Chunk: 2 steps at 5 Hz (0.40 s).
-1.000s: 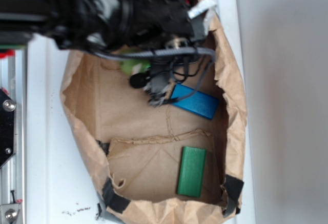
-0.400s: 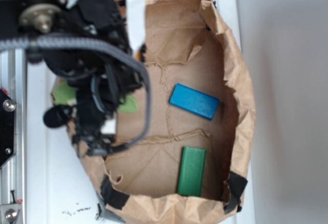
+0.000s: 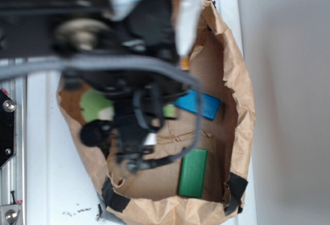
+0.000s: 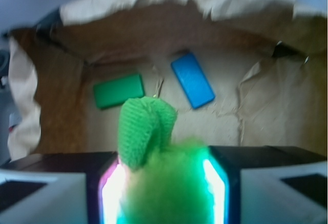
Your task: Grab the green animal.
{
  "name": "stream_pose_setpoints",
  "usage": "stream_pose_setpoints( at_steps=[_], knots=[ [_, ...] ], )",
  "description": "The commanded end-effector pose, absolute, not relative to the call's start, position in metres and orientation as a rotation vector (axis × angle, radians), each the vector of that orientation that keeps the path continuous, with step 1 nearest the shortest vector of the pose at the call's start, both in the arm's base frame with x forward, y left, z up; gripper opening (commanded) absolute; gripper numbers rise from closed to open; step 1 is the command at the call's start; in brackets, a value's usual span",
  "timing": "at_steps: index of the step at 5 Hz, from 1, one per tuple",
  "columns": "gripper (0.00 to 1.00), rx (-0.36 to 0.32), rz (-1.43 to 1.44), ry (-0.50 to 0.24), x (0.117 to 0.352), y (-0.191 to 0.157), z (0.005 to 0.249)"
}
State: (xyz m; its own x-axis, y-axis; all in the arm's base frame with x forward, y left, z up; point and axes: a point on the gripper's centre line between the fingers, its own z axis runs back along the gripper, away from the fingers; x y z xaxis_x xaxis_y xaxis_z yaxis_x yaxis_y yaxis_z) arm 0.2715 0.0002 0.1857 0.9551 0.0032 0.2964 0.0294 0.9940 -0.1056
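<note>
The green animal, fuzzy green with a knitted green part sticking up, sits between my two lit fingers in the wrist view. My gripper is shut on it and holds it above the floor of the brown paper bag. In the exterior view the blurred black arm covers most of the toy. Only its light green head and a green bit on the other side show beside the gripper.
A blue block and a flat dark green block lie on the bag floor; both also show in the wrist view, blue and green. The bag's crumpled walls ring the area. A metal rail runs at left.
The arm has swung from the bag's far end toward its left side and looms larger, with the green animal carried along in the jaws. The blocks have not moved.
</note>
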Motion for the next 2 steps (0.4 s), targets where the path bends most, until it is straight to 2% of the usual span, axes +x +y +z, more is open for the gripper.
stream_pose_setpoints(
  at_steps=[1, 2],
  knots=[
    [0.00, -0.105, -0.007, -0.348, 0.2769, 0.0043, 0.2120],
    [0.00, -0.091, -0.004, -0.334, 0.2752, 0.0040, 0.2104]
  ],
)
